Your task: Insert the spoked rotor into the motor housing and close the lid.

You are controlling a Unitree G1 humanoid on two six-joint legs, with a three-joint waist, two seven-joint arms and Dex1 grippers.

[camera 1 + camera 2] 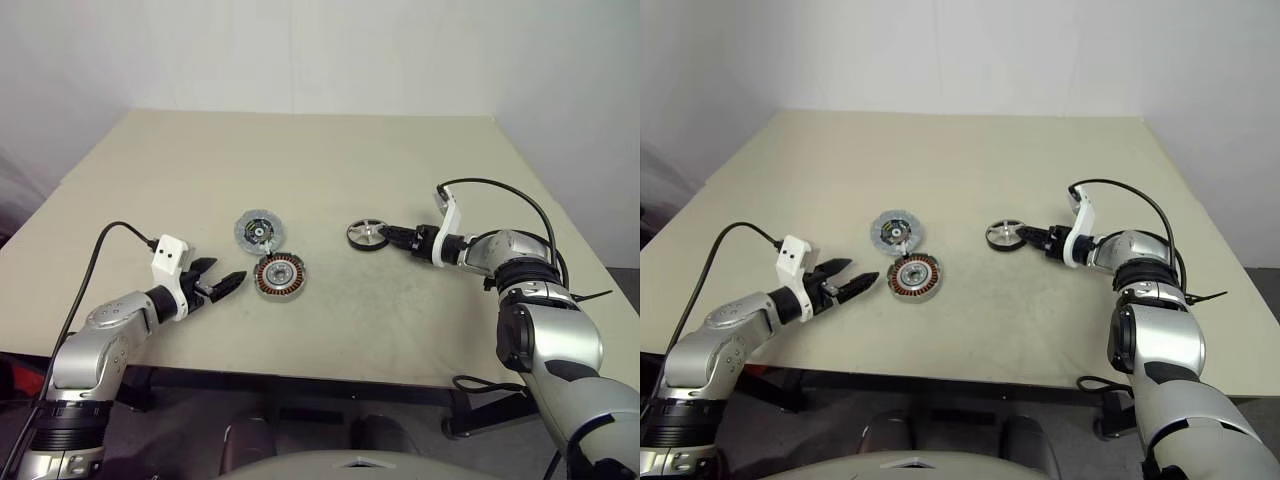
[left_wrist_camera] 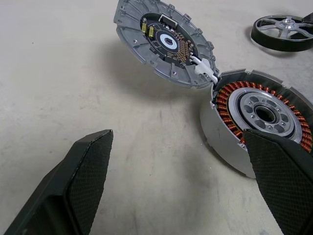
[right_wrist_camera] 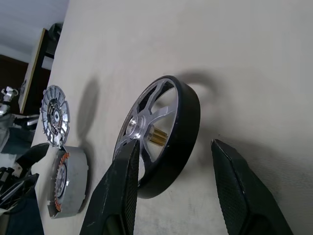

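The motor housing (image 1: 279, 275) lies near the table's front with its copper windings facing up. The lid (image 1: 259, 231) leans tilted at the housing's far edge, joined to it by a small white piece (image 2: 203, 71); its inner face with a dark board shows. My left gripper (image 1: 228, 281) stands open just left of the housing, nothing between its fingers. To the right sits the spoked rotor (image 1: 366, 235). My right gripper (image 3: 173, 143) straddles its near rim. One finger (image 3: 124, 181) lies over the spokes. The other (image 3: 234, 181) is outside the rim with a sliver of table between.
The beige table (image 1: 300, 160) stretches far behind the parts, to a white wall. Cables trail from both wrists. The table's front edge runs close below the left gripper and the housing.
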